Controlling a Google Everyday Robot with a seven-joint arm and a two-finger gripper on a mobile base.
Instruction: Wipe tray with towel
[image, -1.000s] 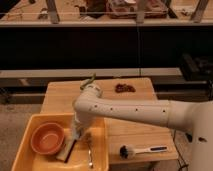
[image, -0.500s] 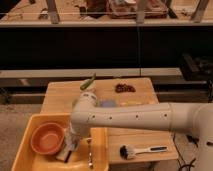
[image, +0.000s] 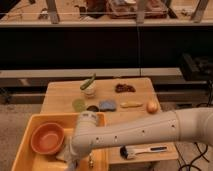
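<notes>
Yellow tray (image: 35, 160) with orange bowl (image: 48, 138), arm-hidden gripper (image: 71, 159) beside; fingers' state unclear.

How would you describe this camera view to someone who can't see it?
A white robot arm reaches down into a yellow tray, its gripper low at the tray's front beside an orange bowl. Behind stands a wooden table with a brush and small food items.

- A wooden table (image: 135, 102) is standing mid-room on a speckled grey floor (image: 20, 107).
- A long dark counter (image: 100, 45) is running behind it.
- Warm, dim light is falling across everything.
- The gripper (image: 70, 164) is sitting at the bottom edge.
</notes>
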